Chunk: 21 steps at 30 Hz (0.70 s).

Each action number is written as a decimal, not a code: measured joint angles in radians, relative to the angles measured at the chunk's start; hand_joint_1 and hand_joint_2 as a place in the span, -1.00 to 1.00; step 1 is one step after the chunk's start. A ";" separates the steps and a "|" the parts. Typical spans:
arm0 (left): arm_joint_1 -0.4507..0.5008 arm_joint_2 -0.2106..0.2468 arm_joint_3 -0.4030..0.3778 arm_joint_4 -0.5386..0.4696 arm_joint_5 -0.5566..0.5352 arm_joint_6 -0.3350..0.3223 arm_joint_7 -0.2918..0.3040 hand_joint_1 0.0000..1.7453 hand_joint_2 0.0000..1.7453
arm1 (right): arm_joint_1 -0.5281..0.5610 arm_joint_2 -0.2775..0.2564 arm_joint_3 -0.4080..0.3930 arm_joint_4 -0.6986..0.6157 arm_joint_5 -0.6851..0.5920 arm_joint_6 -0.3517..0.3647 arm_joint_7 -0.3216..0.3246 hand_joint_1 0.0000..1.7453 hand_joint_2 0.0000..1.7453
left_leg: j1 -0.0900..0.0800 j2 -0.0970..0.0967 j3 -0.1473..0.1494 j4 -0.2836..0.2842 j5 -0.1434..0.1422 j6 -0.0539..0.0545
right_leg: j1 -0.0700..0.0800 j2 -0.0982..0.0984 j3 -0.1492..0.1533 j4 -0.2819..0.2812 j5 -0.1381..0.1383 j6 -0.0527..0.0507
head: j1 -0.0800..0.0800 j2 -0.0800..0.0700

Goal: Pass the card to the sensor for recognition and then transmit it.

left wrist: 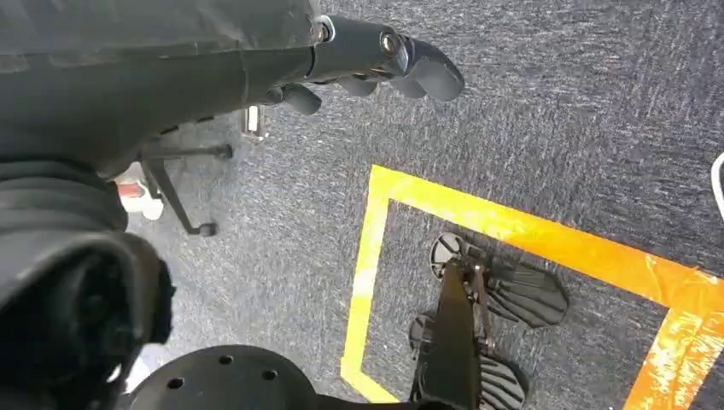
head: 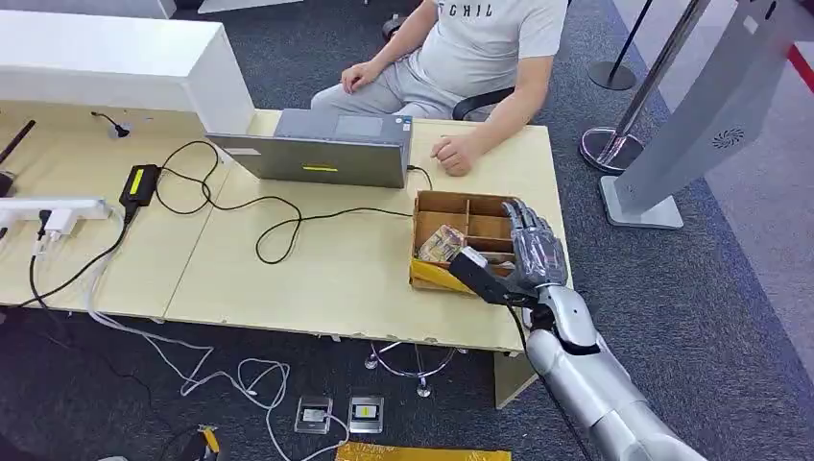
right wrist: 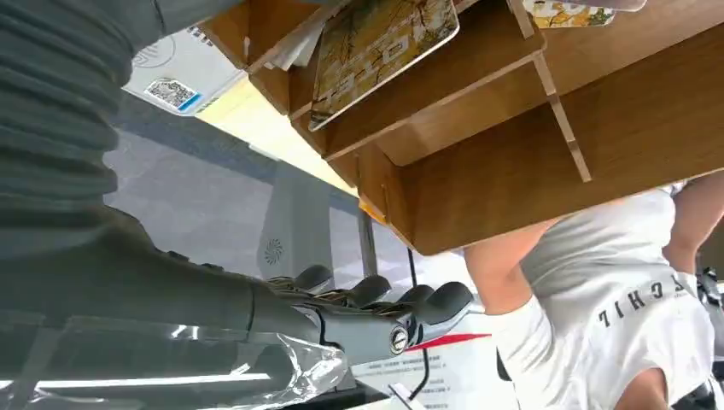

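Desk [head: 317, 274] of pale wood carries, at its right end, a brown wooden divider box [head: 477, 206] with several compartments. The right hand [head: 531, 252] hovers over that box's right side, its fingers straight, spread and holding nothing. The card [head: 441, 243] lies in the front left compartment, so it sits to the left of the fingers and slightly nearer the robot; the right wrist view shows it as a patterned card [right wrist: 380, 47] only partly in sight, at the top edge of the picture. My judgement is that the hand must shift left and tip its fingers down into that slot to reach it (the divider wall leaves little room). The left hand [left wrist: 376, 64] hangs over the carpet, fingers open and holding nothing, far from the box, so the right is plainly the nearer.
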 joint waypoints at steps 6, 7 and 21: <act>-0.002 0.002 0.000 0.000 0.004 0.002 0.004 -1.00 -1.00 | -0.003 0.001 0.000 0.017 -0.003 0.000 -0.008 -1.00 1.00 | 0.000 0.000 0.000 0.000 0.000 0.000 | 0.000 0.000 0.000 0.000 0.000 0.000 | 0.000 0.000; -0.002 0.002 0.000 0.000 0.005 0.003 0.004 -1.00 -1.00 | -0.004 0.002 0.000 0.020 -0.003 0.000 -0.010 -1.00 1.00 | 0.000 0.000 0.000 0.000 0.000 0.000 | 0.000 0.000 0.000 0.000 0.000 0.000 | 0.000 0.000; -0.002 0.002 0.000 0.000 0.006 0.003 0.004 -1.00 -1.00 | -0.010 0.017 0.001 0.059 -0.005 0.008 -0.019 -1.00 1.00 | 0.000 0.000 0.000 0.000 0.000 0.000 | 0.000 0.000 0.000 0.000 0.000 0.000 | 0.000 0.000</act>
